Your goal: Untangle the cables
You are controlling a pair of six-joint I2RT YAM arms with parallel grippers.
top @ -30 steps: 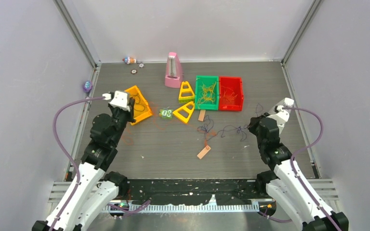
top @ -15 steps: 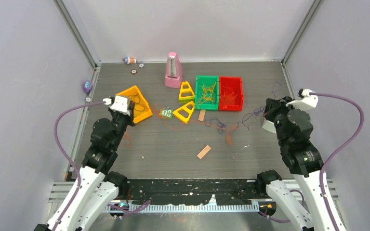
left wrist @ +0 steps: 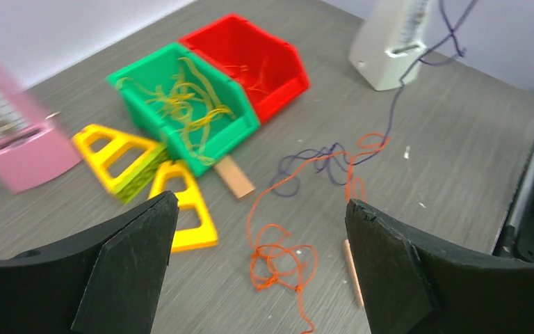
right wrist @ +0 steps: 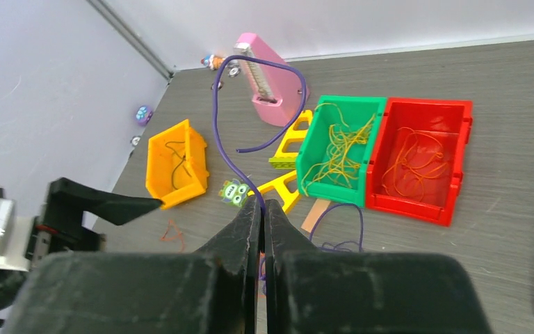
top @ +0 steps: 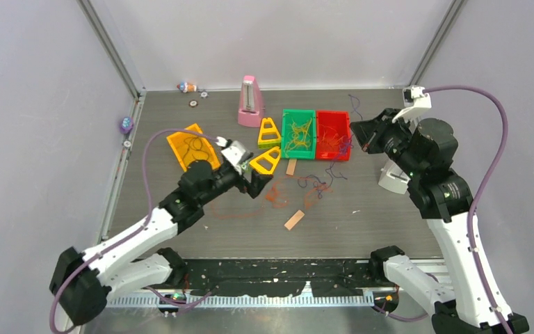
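From above, the left gripper (top: 256, 186) is well above the grey table (top: 181, 229), next to a loose tangle of thin orange-red cord (top: 276, 195). The right gripper (top: 357, 132) is raised beside the red plastic bin (top: 333, 114), and a thin dark purple cord (top: 346, 145) trails from it down to the tabletop. Floppy yellow cords (top: 297, 133) lie in the green plastic bin (top: 284, 136).

The left wrist camera shows its jaws standing wide apart with nothing between them. The orange-red cord (left wrist: 274, 261) is on the table below the gap, and the dark purple cord (left wrist: 306, 156) crosses it farther out.

The right wrist camera shows its fingers (right wrist: 250, 223) pressed together, clamped on the dark purple cord (right wrist: 214, 118). The cord loops up from the tips in front of the pink wedge-shaped block (right wrist: 271, 76).
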